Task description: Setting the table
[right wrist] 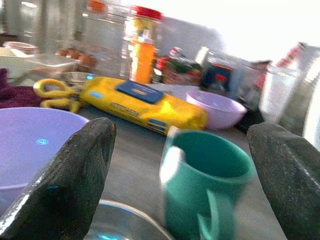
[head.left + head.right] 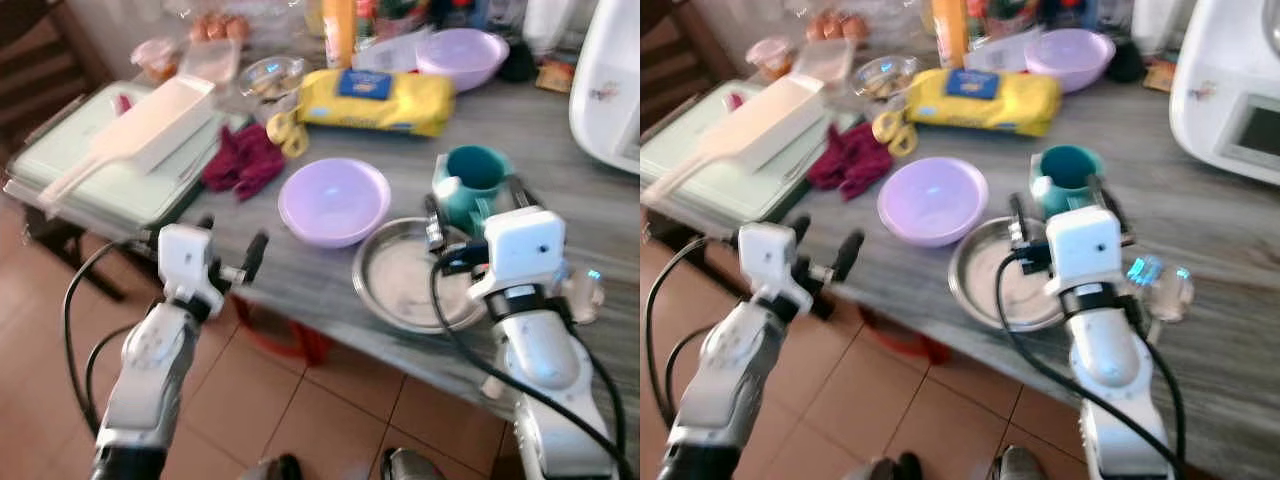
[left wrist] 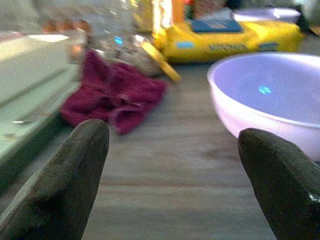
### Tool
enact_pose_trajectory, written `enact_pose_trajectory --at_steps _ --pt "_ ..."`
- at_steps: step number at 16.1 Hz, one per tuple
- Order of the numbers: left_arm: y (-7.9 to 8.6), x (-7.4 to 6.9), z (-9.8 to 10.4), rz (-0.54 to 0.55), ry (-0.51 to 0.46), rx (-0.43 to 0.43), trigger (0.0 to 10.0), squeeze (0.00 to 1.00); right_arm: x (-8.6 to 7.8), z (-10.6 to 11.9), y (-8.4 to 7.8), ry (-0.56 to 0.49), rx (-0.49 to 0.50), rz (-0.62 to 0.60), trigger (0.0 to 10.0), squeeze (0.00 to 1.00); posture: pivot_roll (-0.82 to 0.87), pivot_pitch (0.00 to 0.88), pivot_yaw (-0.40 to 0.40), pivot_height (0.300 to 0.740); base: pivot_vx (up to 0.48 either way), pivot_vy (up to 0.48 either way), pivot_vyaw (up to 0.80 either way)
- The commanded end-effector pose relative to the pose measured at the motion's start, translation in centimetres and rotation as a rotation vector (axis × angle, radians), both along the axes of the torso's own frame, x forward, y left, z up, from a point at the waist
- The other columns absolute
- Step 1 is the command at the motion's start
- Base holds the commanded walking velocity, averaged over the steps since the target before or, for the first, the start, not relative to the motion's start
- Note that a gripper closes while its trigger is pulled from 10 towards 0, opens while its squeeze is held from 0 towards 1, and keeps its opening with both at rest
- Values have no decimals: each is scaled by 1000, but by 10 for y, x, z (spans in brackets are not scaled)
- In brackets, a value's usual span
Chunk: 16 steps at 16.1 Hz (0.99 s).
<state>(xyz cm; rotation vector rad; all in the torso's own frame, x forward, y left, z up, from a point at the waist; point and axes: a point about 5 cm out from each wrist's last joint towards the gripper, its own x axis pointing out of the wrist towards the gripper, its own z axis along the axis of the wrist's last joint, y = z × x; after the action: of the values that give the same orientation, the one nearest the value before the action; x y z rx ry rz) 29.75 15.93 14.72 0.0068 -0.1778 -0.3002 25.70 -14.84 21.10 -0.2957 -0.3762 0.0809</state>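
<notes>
**Teal mug lined up between spread fingers**

The teal mug [image 2: 472,182] is taken as the landmark. It stands upright on the grey table [image 2: 560,140], touching or just behind the far rim of the steel plate [image 2: 405,285], with its handle turned toward the robot. The lilac bowl [image 2: 334,200] sits to the mug's left, and the yellow packet [image 2: 378,98] lies beyond it. A second lilac bowl [image 2: 462,55] is set farther back still.

The right gripper [image 2: 478,205] is held just in front of the mug, its fingers spread wide and empty; in the right wrist view the mug [image 1: 207,192] is framed between them. The left gripper [image 2: 232,250] is held well to the mug's left, at the table's near edge, fingers likewise spread on nothing.

The mug is judged stiff, light and probably smooth-glazed, so a slip is possible. A hold across the body below the rim is favoured, since the handle looks too narrow for the long fingers.
</notes>
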Motion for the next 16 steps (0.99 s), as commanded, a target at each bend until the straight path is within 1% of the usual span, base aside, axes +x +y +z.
enact_pose_trajectory --at_steps 1,4,5,6,10,12,14,15,16 --pt "10 -2 -9 49 32 6 10000 0 -2 4 5 -21 -2 20 10000 0 -145 138 96 740 0 0 800" --pt "12 -2 -10 102 24 28 10000 0 0 5 6 -24 -9 24 10000 0 -145 135 95 740 0 0 800" --pt "11 -2 -12 104 22 33 10000 0 0 4 6 -24 -9 27 10000 0 -145 135 95 740 0 0 800" --pt "11 -3 -13 131 18 56 10000 0 -1 4 7 -23 -12 32 10000 0 -145 135 95 740 0 0 800" --pt "16 1 -16 241 22 88 10000 0 0 3 7 -20 -13 37 10000 0 -146 141 94 740 0 0 800" --pt "22 4 -18 311 32 118 10000 0 1 3 8 -17 -14 39 10000 0 -146 145 93 740 0 0 800" --pt "25 4 -19 337 40 105 10000 0 0 3 8 -15 -16 43 10000 0 -146 148 93 740 0 0 800" --pt "24 3 -19 309 42 105 10000 0 0 3 8 -13 -18 44 10000 0 -149 151 92 740 0 0 800" --pt "24 3 -19 307 39 109 10000 0 0 3 8 -13 -18 44 10000 0 -149 151 92 740 0 0 800"
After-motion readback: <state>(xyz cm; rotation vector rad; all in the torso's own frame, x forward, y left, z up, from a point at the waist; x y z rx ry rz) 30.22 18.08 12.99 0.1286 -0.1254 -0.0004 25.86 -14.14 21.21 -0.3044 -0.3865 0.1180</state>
